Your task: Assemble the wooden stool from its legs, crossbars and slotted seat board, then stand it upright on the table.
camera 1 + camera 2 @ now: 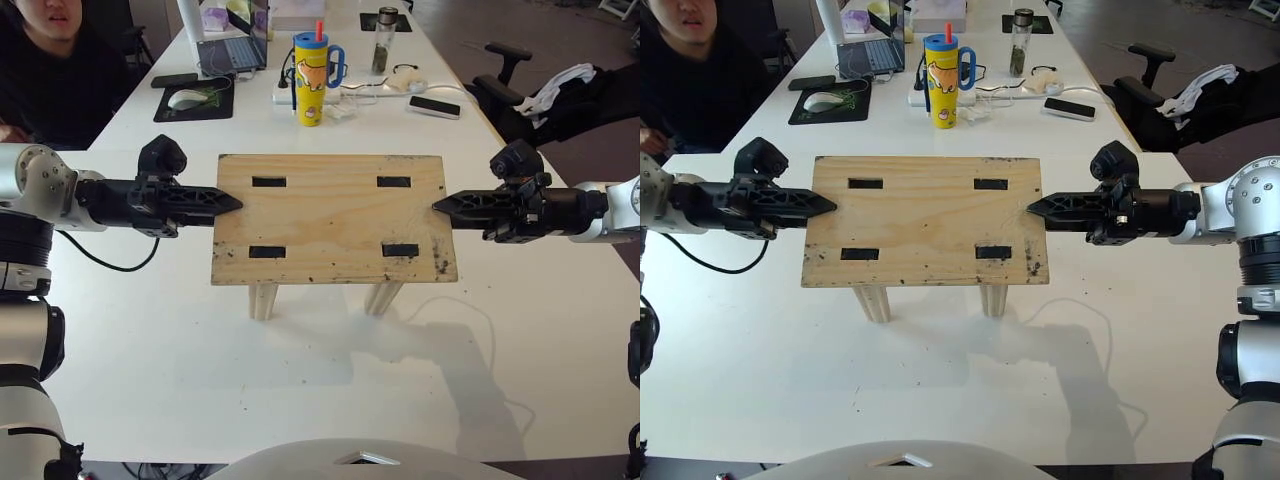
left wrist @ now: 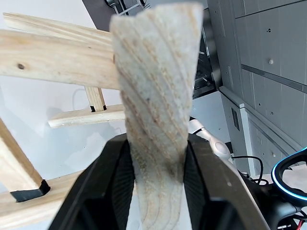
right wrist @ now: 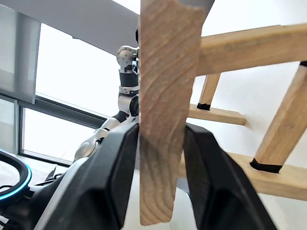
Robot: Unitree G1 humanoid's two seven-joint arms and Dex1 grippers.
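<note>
Currently we see the stool (image 1: 263, 300) held tilted over the tabletop (image 1: 300, 390); left gripper (image 1: 232, 201) and right gripper (image 1: 442, 206) clamp opposite ends of the seat board (image 1: 333, 225).

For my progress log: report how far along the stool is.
Done: seat sits on its legs, crossbars fitted; it is still held tilted, not yet upright on the table. In hand: left gripper and right gripper each clamp a seat edge between their fingers. Left: set it upright, let go and pull back.
</note>
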